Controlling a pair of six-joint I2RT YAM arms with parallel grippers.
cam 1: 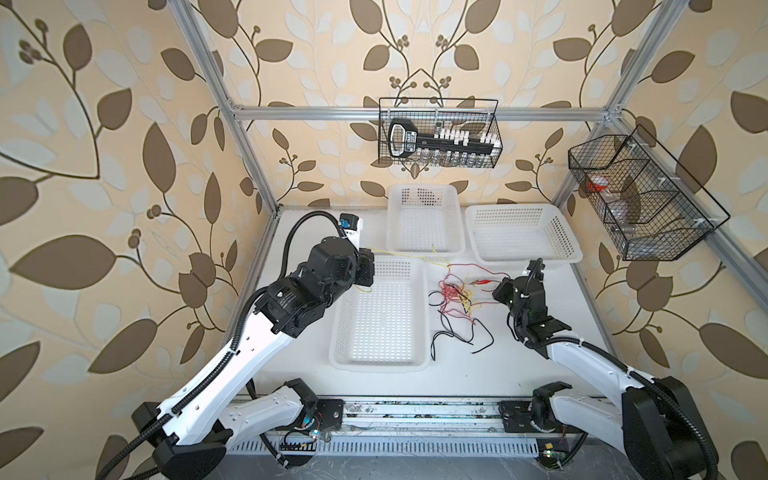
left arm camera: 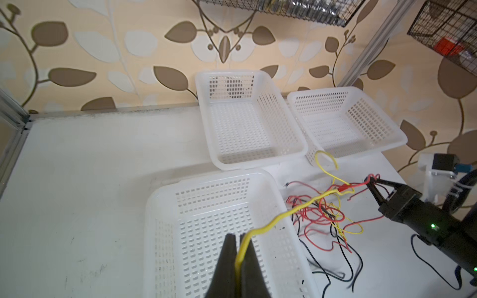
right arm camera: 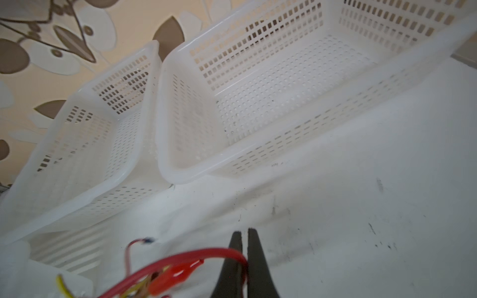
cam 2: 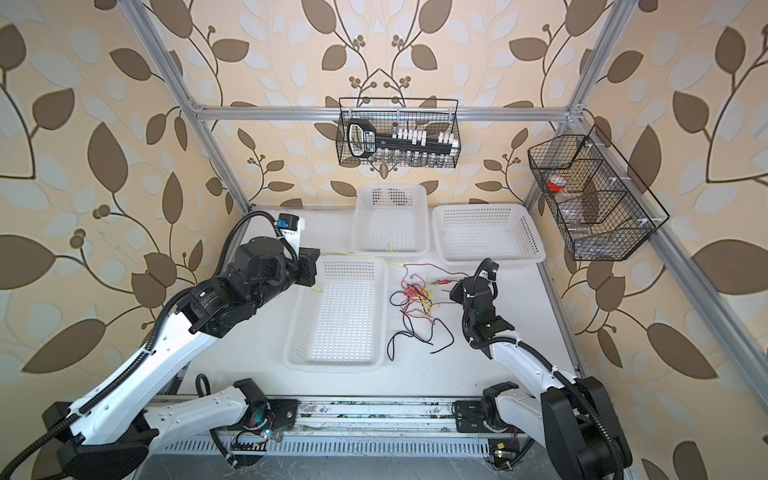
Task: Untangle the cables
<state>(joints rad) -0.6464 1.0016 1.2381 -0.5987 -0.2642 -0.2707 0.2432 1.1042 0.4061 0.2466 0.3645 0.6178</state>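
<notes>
The left fingers [left arm camera: 225, 260] are pressed together on a yellow cable [left arm camera: 296, 210], holding it above the far left corner of the near white basket [cam 1: 380, 365]. From there the yellow cable stretches to the right over the basket's far rim and into the tangle of cables [cam 1: 455, 293]. The tangle is a heap of red, yellow and black wires lying on the table [cam 1: 478, 374] just right of that basket, with black loops trailing toward the near edge. The right fingers [right arm camera: 258, 265] are closed on a red cable [right arm camera: 206, 254] at the right side of the tangle, beside a red clip [right arm camera: 178, 271]. A far white basket [cam 1: 424, 194] and a right white basket [cam 1: 519, 210] stand side by side at the far side of the table.
</notes>
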